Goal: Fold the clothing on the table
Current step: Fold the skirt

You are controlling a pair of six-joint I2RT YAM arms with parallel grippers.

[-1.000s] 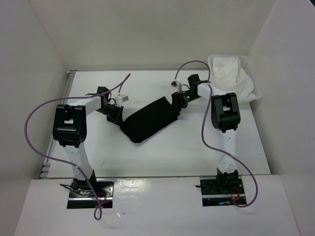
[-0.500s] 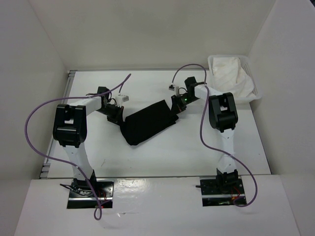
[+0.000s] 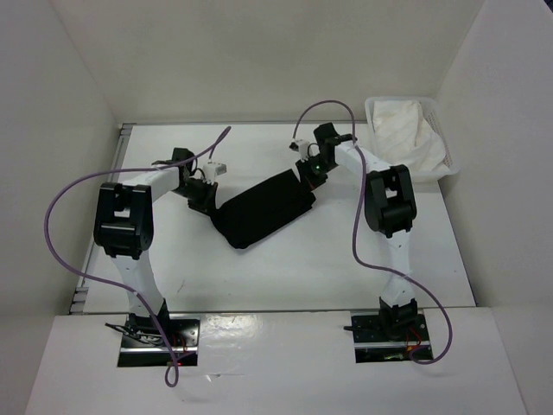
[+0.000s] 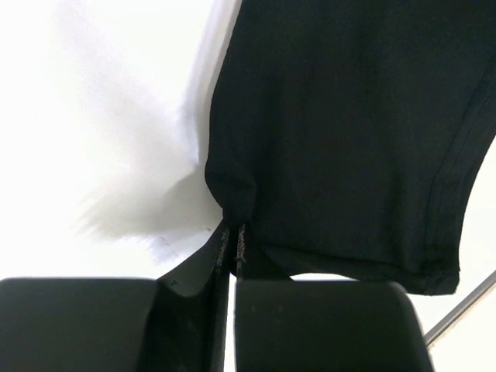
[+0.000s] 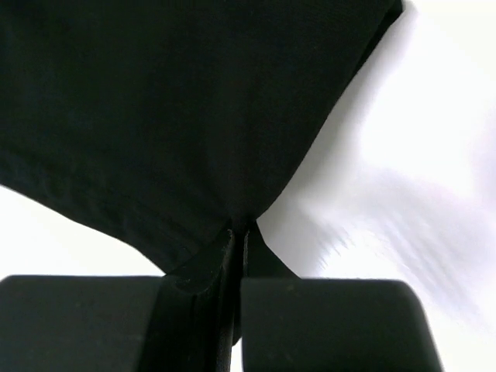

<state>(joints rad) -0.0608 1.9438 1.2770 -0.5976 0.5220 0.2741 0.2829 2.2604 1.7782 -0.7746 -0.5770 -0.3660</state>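
Plain matte black garment [image 3: 262, 210], unpatterned, against a white worktop [image 3: 285, 268]. Purple cables [image 3: 47, 226], white-and-black arms [image 3: 131, 264], an off-white cloth [image 3: 406, 130] in a white bin [image 3: 444, 170].

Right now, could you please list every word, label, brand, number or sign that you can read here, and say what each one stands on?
There is no readable text.
The clothing is plain black in all three views, with no print or tag showing.
The table, the bin and the white cloth carry no marks.
The arms show no legible label.
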